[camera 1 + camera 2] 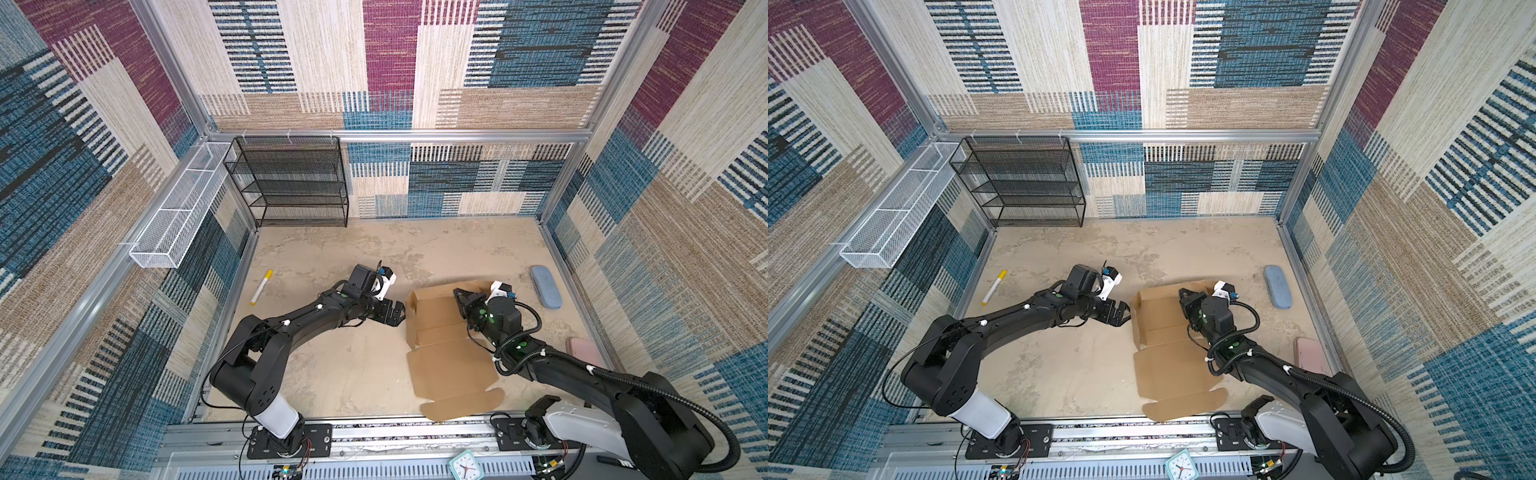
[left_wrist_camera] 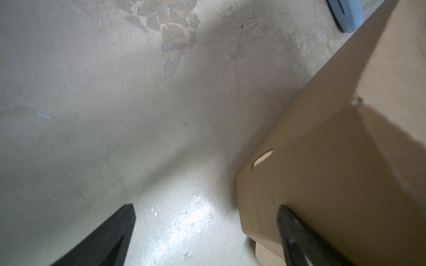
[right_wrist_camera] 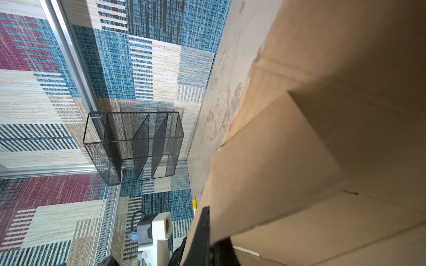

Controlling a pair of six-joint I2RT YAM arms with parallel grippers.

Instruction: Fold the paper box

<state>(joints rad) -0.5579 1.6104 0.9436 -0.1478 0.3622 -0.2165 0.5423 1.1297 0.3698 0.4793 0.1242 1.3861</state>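
Cardboard: plain brown paper box (image 1: 440,320) | left fingers (image 2: 110,237) spread, one against its side | right fingers (image 3: 201,230) pinching a flap

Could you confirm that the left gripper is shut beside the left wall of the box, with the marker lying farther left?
Not quite: the left gripper is open, not shut. The left wrist view shows its fingers wide apart. It is beside the left wall of the box, with the marker farther left.
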